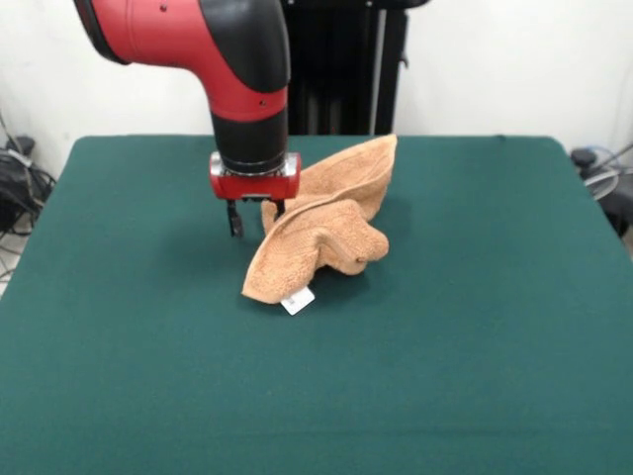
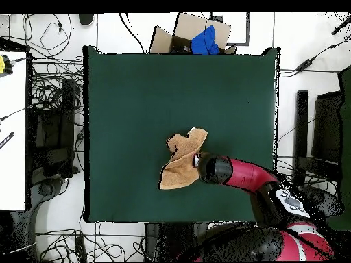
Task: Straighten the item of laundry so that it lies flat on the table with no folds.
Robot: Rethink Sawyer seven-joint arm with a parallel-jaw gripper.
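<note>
1. Setting — a robotics laboratory: a red and black arm [image 1: 232,74] stands over a green felt table [image 2: 137,89].
2. Supporting evidence — tangled cables [image 2: 51,92] on the floor, a cardboard box [image 2: 199,31], bare white walls [image 1: 495,59].

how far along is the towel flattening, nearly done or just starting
Early on. Done: nothing visibly finished; the towel lies bunched and folded over itself near the middle of the table, its white tag poking out at the front corner. In hand: the end effector hangs at the towel's edge, fingers down beside the cloth, though a grasp can't be confirmed. Left: pulling the folds out until it lies flat.
</note>
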